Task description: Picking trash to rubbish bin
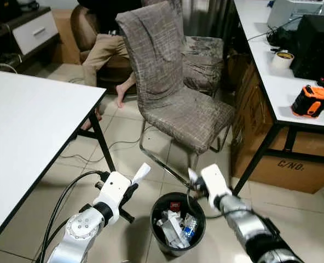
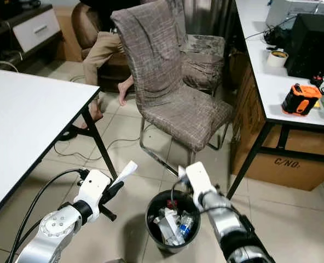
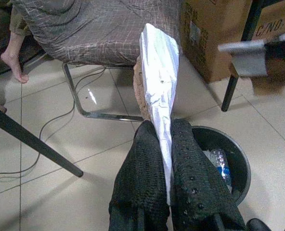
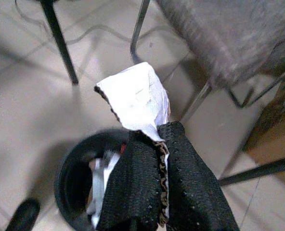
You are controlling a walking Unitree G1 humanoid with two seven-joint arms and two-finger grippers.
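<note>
Rubbish bin: a round black bin [image 1: 161, 211] is set on the tiled floor [image 1: 134, 159] between the two arms, in front of the chair; it is part filled with wrappers, paper and a small plastic bottle [image 1: 190, 226].
Left trash: a long strip of white paper [image 3: 159, 82] is pinched between the fingers of the left gripper [image 3: 165, 166] and sticks up beyond the fingertips; in the head view it [image 1: 140, 173] is held above the floor just left of the bin's rim.
Left gripper: its black fingers [image 3: 142, 168] are closed tight on the strip, one on each side.
Right trash: a torn scrap of white-faced corrugated cardboard is clamped in the right gripper [image 4: 157, 144], which is held over the bin's far right rim [image 1: 194, 181].
Right gripper: its fingers [image 4: 188, 168] are pressed together on the scrap.
Chair: a chair in grey-brown checked cloth [image 1: 167, 82] on a chrome frame stands just behind the bin.
Tables: a white table [image 1: 25, 126] is at the left; another white desk [image 1: 271, 71] at the right carries an orange tape measure [image 1: 311, 101] and a tape roll [image 1: 283, 58].
Box: a cardboard box [image 1: 293, 164] is under the right desk.
Person: a seated person's leg and bare foot [image 1: 123, 90] are seen behind the chair.
</note>
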